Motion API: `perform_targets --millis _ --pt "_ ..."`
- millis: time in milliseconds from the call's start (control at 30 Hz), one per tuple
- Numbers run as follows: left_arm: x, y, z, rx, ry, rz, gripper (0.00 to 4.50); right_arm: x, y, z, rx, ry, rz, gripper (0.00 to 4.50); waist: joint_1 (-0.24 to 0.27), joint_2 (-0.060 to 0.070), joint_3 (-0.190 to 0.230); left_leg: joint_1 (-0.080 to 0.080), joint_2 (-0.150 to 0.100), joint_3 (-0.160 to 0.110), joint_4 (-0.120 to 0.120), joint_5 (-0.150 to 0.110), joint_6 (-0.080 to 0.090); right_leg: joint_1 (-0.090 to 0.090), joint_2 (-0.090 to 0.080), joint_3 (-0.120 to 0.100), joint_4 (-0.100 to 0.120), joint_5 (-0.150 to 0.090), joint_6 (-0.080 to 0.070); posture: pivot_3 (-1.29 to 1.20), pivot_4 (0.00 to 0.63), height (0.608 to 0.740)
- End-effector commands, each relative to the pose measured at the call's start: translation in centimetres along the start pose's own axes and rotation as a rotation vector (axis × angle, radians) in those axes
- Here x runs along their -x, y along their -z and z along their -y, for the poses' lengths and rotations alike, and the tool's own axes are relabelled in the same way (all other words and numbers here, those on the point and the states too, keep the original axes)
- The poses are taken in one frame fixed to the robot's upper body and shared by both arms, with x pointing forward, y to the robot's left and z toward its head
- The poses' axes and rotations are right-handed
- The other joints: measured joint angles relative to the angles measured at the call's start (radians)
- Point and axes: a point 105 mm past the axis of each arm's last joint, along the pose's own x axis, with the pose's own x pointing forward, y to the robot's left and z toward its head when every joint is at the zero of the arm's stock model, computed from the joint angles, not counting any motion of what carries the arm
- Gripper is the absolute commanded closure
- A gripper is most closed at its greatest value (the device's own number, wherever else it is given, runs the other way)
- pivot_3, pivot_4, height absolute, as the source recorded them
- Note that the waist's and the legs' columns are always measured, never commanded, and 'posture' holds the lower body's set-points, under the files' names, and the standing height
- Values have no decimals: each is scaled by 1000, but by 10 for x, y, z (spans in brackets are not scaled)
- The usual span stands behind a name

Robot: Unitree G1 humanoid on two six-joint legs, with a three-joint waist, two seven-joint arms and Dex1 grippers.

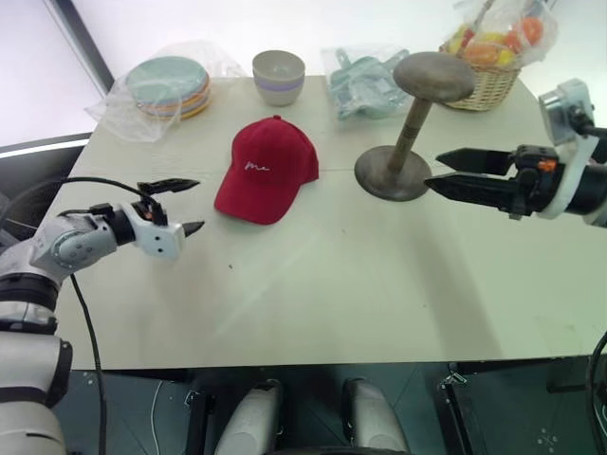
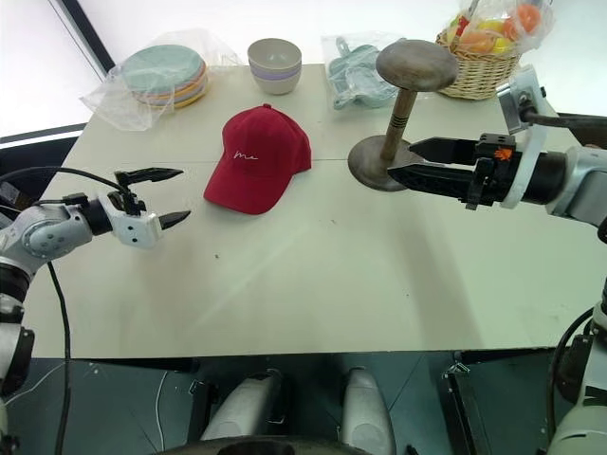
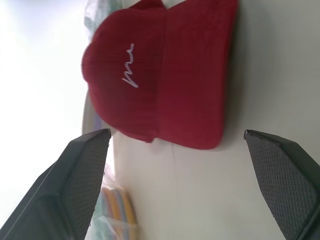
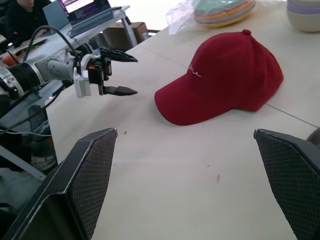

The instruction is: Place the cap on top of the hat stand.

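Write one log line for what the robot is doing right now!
cap: on table, untouched | hat stand: bare | left gripper: open beside cap | right gripper: open

Between our right gripper's (image 4: 192, 185) two black, widely parted fingers (image 4: 87, 175) we see the red cap (image 4: 222, 82) lying on the pale table (image 4: 165, 185), ahead of the fingertips and apart from them, its brim turned toward our left gripper (image 4: 122, 75). That gripper hangs beyond the near finger, jaws spread, just short of the brim. Farther past the cap sit a wrapped stack of coloured plates (image 4: 222, 10) and a bowl (image 4: 304, 12), with a laptop (image 4: 85, 10) behind the left arm.
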Motion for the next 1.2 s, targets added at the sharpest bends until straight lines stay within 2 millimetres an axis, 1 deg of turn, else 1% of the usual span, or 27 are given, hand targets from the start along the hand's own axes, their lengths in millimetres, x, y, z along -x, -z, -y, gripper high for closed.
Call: perform_targets --millis 33,167,367,500,600,700,800,1033,1200 --pt "-11 -5 3 -68 -11 32 33 5 -13 -6 62 10 42 0 1 0 0 0 0 0 0 0 0 0 0 0 0 0 0 0 150 740" --pt "-25 -9 10 -124 10 62 33 5 -14 -5 66 23 52 0 0 0 0 0 0 0 1 0 0 0 0 0 1 0 0 0 150 740" --pt "-50 -14 5 -166 -19 75 33 3 -15 -5 74 34 67 0 1 -1 0 0 0 0 1 0 0 0 0 0 1 0 0 0 150 740" --pt "-67 -16 3 -172 -28 57 33 4 -16 -5 77 49 74 0 1 -1 0 0 -1 0 1 0 0 0 0 0 1 0 0 0 150 740" --pt "-78 -17 9 -166 11 34 33 3 -16 -4 79 58 79 0 1 -1 0 0 -1 0 1 0 0 0 0 0 1 0 0 0 150 740" --pt "-88 -20 9 -148 14 23 33 3 -16 -5 82 64 83 0 3 -1 0 0 -1 1 1 0 0 0 0 0 2 0 0 0 150 740" --pt "-95 -24 2 -126 -22 30 830 3 -16 -5 85 72 84 0 5 -2 0 0 -1 0 3 0 1 1 0 -1 3 0 1 0 150 740" --pt "-100 -29 -9 -127 -85 49 4416 3 -18 -3 87 83 89 0 1 -3 0 0 -1 0 3 0 1 0 0 0 3 0 1 0 150 740" --pt "-102 -32 -23 -124 -156 52 4464 0 -19 -2 88 78 93 0 1 -3 -1 0 -1 0 3 0 1 0 0 0 3 0 1 0 150 740"
